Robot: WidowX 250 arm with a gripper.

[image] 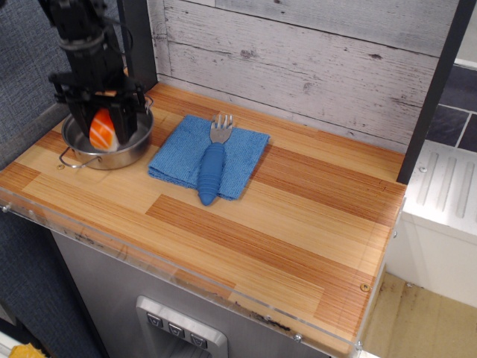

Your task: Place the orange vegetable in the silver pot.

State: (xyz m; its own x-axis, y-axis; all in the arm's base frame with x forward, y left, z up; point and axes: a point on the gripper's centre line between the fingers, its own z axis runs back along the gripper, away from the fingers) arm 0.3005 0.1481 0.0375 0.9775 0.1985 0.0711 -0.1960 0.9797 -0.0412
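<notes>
The orange vegetable (103, 129) is a small orange block with white stripes, held between the fingers of my gripper (103, 127). The gripper is shut on it and reaches down into the silver pot (133, 148), which stands at the far left of the wooden counter. The vegetable sits low inside the pot's rim; I cannot tell whether it touches the pot's bottom. The black arm hides most of the pot's inside and its back rim.
A blue cloth (238, 153) lies right of the pot with a blue-handled fork (212, 170) on it. A dark post (139, 41) stands behind the pot. A white plank wall (298, 60) backs the counter. The counter's front edge has a clear plastic strip (186, 272).
</notes>
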